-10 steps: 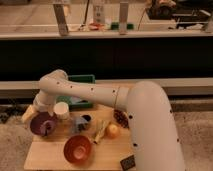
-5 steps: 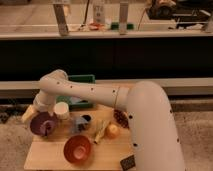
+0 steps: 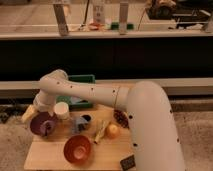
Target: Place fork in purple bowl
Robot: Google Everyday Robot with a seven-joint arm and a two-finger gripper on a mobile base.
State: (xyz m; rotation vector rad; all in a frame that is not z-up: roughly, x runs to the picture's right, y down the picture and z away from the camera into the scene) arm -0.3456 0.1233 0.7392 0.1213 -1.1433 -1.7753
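**Claw at the purple bowl, lower left of the frame**

The claw point(image 3: 34, 111) hangs at the end of the white arm point(image 3: 95, 92), at the upper left rim of the purple bowl point(image 3: 42, 123). Whether it is spread or pressed together cannot be told, nor whether it grips anything.

The fork point(image 3: 48, 129) shows only as 1 slim dark sliver inside the purple bowl, at its bottom near the front. Its tines and handle cannot be made out. The bowl is round, deep and dark purple, with a lighter inside.

Just right of the bowl's upper rim stands a white cup point(image 3: 62, 110). Further right lies a small blue-grey item point(image 3: 80, 124) that cannot be identified. Below these, toward the bottom edge, sits the orange-red bowl point(image 3: 77, 149). To its upper right a yellowish stick point(image 3: 100, 132) lies tilted, with an orange ball point(image 3: 113, 131) just beside it. A green bin point(image 3: 80, 90) sits behind the arm, partly covered by it.

All of this rests on a light wooden table point(image 3: 50, 157) in the lower left of the frame. The robot's bulky white body point(image 3: 152, 130) fills the lower right. Across the top runs a long counter point(image 3: 100, 35) with a dark front.
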